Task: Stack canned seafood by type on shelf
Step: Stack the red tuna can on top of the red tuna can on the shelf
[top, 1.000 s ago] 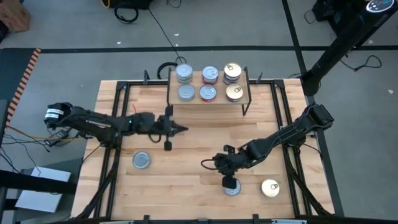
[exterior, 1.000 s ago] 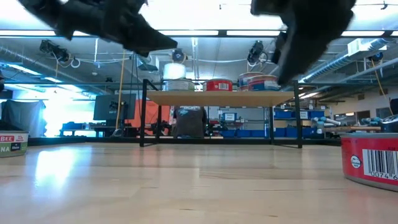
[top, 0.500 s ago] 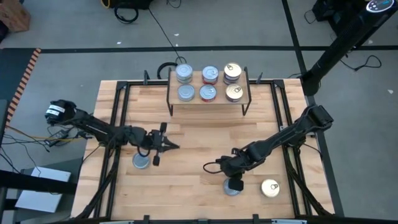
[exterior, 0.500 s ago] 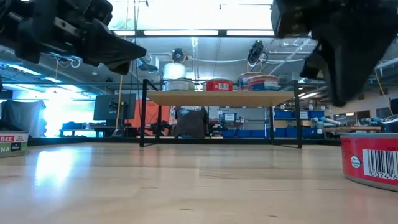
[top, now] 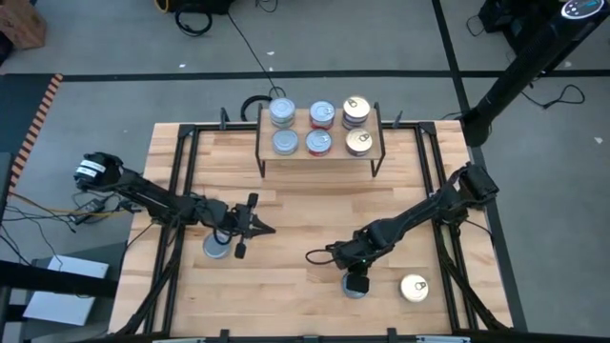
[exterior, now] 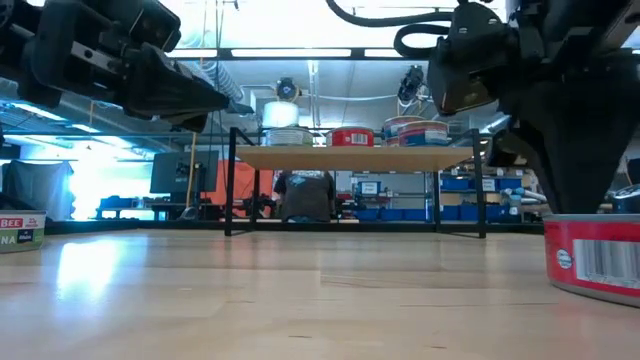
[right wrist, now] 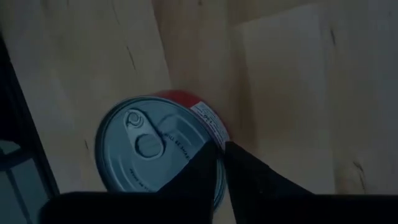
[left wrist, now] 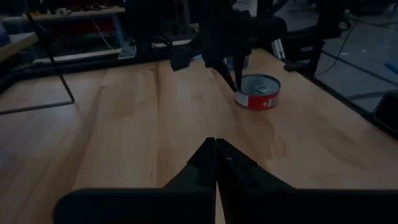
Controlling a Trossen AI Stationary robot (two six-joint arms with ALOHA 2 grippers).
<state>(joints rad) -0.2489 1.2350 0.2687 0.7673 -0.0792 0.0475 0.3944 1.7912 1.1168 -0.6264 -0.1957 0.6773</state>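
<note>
1. Since a second ago the right gripper (top: 355,282) has come lower over the red-sided tin (top: 355,287) near the bench's front edge, and the left gripper (top: 250,227) has drawn back from near the shelf to hang just beside the silver-topped tin (top: 217,247) on the bench's left.
2. That red-sided tin lies flat on the bench (top: 286,286), pull tab up; in the right wrist view the tin (right wrist: 158,152) sits right under the dark fingertips (right wrist: 214,163), which stand nearly together over its rim, holding nothing.
3. To do this pickup well, I judge the jaws must open wider than the tin before going lower, then straddle its side wall and close level, so the low tin does not skid or tip.
4. A gold-topped tin (top: 414,288) lies just beside it to the right; the descent should keep off it.
5. The shelf (top: 321,151) at the back carries tins in three columns by type: silver (top: 283,112), red-labelled (top: 322,114) and gold (top: 355,110). The red-sided tin probably belongs on the middle column.
6. The left gripper is closed and empty, as its wrist view (left wrist: 214,163) shows.
</note>
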